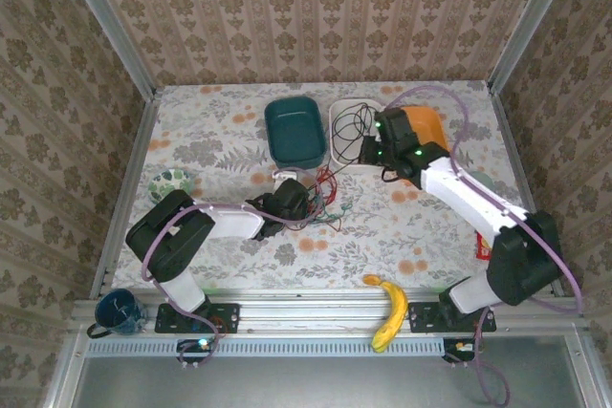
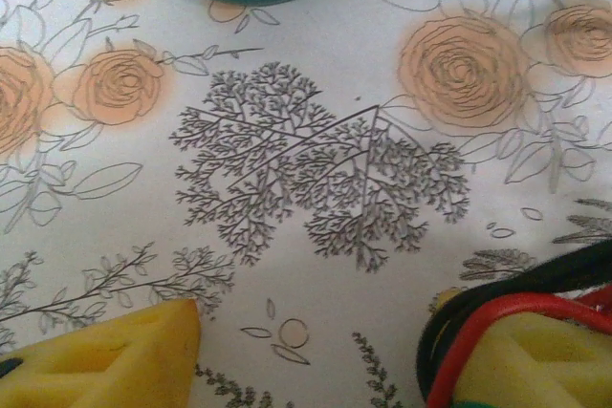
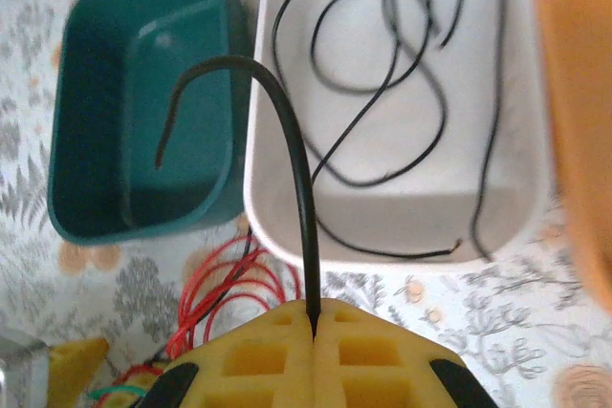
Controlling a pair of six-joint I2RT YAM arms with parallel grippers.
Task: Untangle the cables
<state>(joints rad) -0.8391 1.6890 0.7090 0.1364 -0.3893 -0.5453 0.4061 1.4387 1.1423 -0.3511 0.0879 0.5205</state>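
The white bin holds loose loops of thin black wire, some running up over its far rim. Just left of it, touching or nearly so, stands the teal bin; to the right is an orange container, whose contents cannot be made out.

The right pincer is above the near edge of the white bin with its yellow fingers pressed together on a black cable. The cable rises from the fingers and arches left, its free end hanging over the teal bin. Whether it joins the loops in the white bin cannot be told.

The red cable lies in a loose coil on the floral table, just in front of the two bins, with the green cable beside it. The left pincer is low over the table there, fingers apart, with a red loop and a black strand draped around its right finger.

A blue mug sits at the near left corner.
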